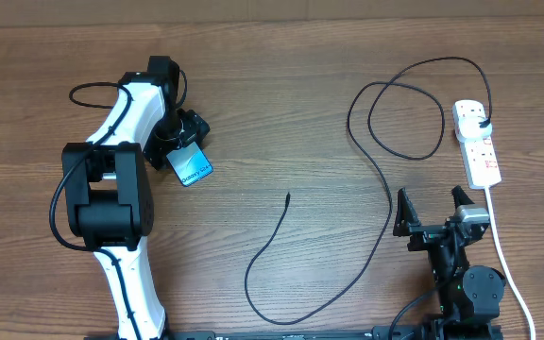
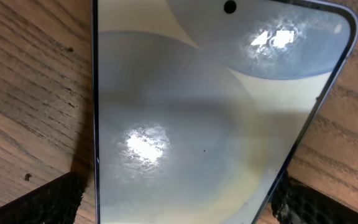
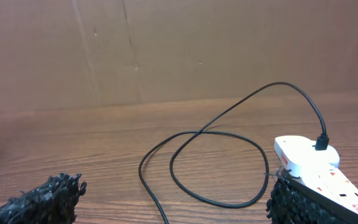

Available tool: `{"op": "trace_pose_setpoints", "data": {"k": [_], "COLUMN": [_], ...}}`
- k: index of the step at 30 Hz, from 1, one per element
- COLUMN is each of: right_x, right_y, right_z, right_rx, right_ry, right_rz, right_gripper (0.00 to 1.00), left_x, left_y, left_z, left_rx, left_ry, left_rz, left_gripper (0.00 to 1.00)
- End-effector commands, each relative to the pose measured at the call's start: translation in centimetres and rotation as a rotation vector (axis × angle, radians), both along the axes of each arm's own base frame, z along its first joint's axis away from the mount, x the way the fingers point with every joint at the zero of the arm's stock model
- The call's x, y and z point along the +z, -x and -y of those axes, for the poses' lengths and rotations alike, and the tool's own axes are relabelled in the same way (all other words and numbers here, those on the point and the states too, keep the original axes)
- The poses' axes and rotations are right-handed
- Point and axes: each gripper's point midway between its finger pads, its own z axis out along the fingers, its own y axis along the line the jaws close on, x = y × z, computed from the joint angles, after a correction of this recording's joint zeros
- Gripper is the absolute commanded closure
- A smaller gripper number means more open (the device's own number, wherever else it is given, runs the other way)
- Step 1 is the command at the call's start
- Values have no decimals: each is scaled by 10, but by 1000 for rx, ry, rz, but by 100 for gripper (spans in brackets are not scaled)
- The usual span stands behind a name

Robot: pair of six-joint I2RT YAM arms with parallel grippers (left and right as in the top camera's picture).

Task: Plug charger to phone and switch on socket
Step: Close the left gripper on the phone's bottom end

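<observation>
Clearly, left jaws straddle the phone (image 1: pixel 191 170), open; right jaws gape near the socket (image 1: pixel 480 151).

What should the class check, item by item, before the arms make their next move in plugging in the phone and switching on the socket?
1. Left gripper straddles the phone: ok. Firm grip: not ok.
2. Charger plug seated in the socket: ok.
3. Connector tip in the phone: not ok; it lies free on the table, apart from the phone.
4. Right gripper open and empty: ok.
5. Socket powered on: cannot tell.
</observation>
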Motion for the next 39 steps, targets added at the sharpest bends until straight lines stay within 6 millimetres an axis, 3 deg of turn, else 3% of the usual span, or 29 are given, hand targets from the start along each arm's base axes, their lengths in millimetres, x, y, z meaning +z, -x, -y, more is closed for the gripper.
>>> {"op": "trace_pose_setpoints", "data": {"k": [1,32,39], "right_x": [0,0,0], "right_y": [0,0,0], "right_z": [1,1,1], "right_rx": [-6,-6,-6], "right_ry": [-2,-2,-2], "right_rz": [7,7,7], "right_gripper": [0,0,0], "left_x": [-17,-17,-17], "left_y": [5,3,3], "left_z": [2,-1,-1], "left_rx": [-13,-13,-13], "left_ry": [-7,-24,-24], "left_rz": [-41,-33,-33], "left_gripper": [0,0,5]}}
